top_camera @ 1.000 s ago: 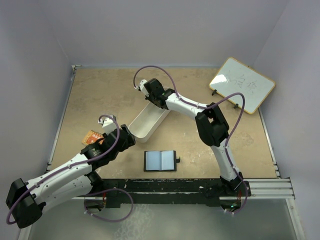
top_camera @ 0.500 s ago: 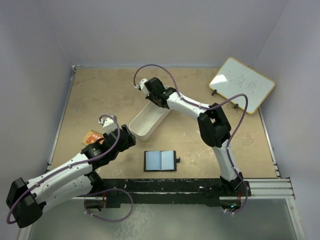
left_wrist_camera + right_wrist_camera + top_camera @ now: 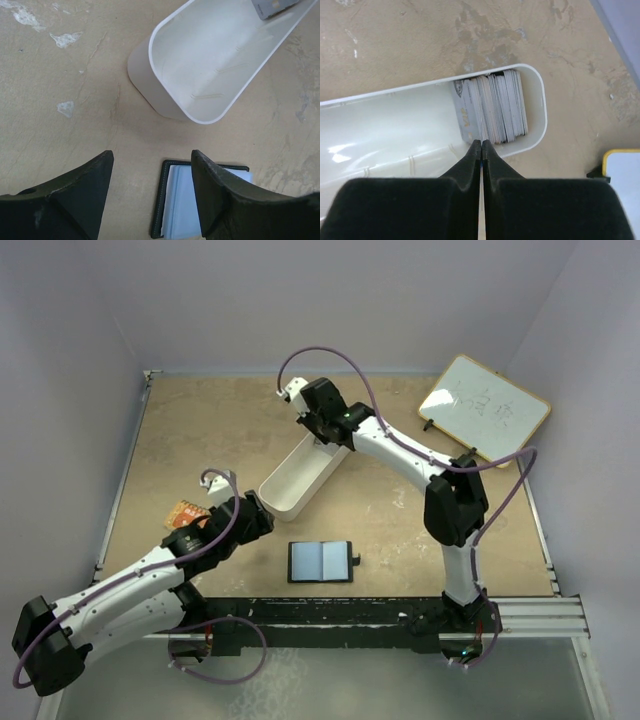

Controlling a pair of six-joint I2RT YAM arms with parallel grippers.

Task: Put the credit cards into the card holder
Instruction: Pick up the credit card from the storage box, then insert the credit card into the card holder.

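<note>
The credit cards (image 3: 492, 112) are seen packed on edge as a small stack at the far, rounded end of a long white tray (image 3: 395, 125), mostly grey-silver, with a corner of one card also caught at the upper edge of the left wrist view. The card holder (image 3: 322, 561) is laid open and flat on the table (image 3: 220, 430), its blue-grey inside turned up and its little snap tab pointing right; it is set near the front edge, apart from the near end of the tray. The right gripper (image 3: 481, 142) is held above the tray just in front of the stack, its jaws pressed together; a thin pale line is seen between them, but whether this is a card's edge cannot be told. The left gripper (image 3: 150, 170) is poised low over the table between the near end of the tray and the card holder, its jaws standing apart with nothing between them; part of the card holder is framed in the gap and partly hidden by the right-hand finger. A small orange object (image 3: 185, 513), too small to be identified, is seen on the table beside the left arm. A yellow-rimmed whiteboard (image 3: 484, 408) is propped at the far right corner of the table.
</note>
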